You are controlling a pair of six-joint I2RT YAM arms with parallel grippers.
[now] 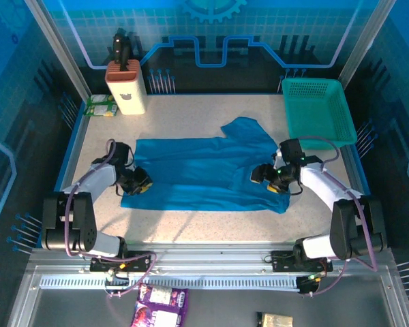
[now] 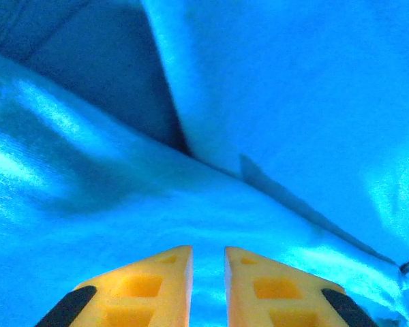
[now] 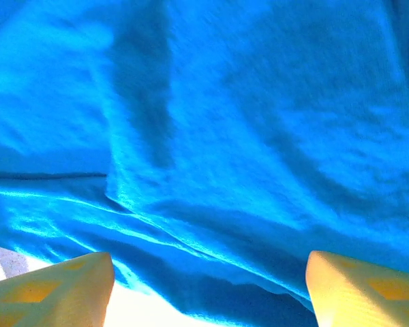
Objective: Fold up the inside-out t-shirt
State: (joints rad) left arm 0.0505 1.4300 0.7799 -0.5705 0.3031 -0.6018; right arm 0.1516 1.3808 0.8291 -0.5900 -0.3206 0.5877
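The inside-out t-shirt (image 1: pixel 204 174) is plain medium blue and lies spread across the middle of the table, one sleeve pointing to the back. My left gripper (image 1: pixel 140 184) sits low at its left edge. In the left wrist view the yellow fingers (image 2: pixel 157 279) stand almost together, and the left gripper (image 2: pixel 208 248) is slightly open above the shirt (image 2: pixel 293 102). My right gripper (image 1: pixel 262 175) hovers over the shirt's right part. In the right wrist view the right gripper (image 3: pixel 210 259) is open wide, with a rumpled edge of the shirt (image 3: pixel 245 122) lying between its fingers.
A teal-green mesh basket (image 1: pixel 317 109) stands at the back right. A white block with an orange top (image 1: pixel 126 88) and a green packet (image 1: pixel 101 105) are at the back left. Bare speckled table (image 1: pixel 211 221) runs along the front. Purple packets (image 1: pixel 160 303) lie below the rail.
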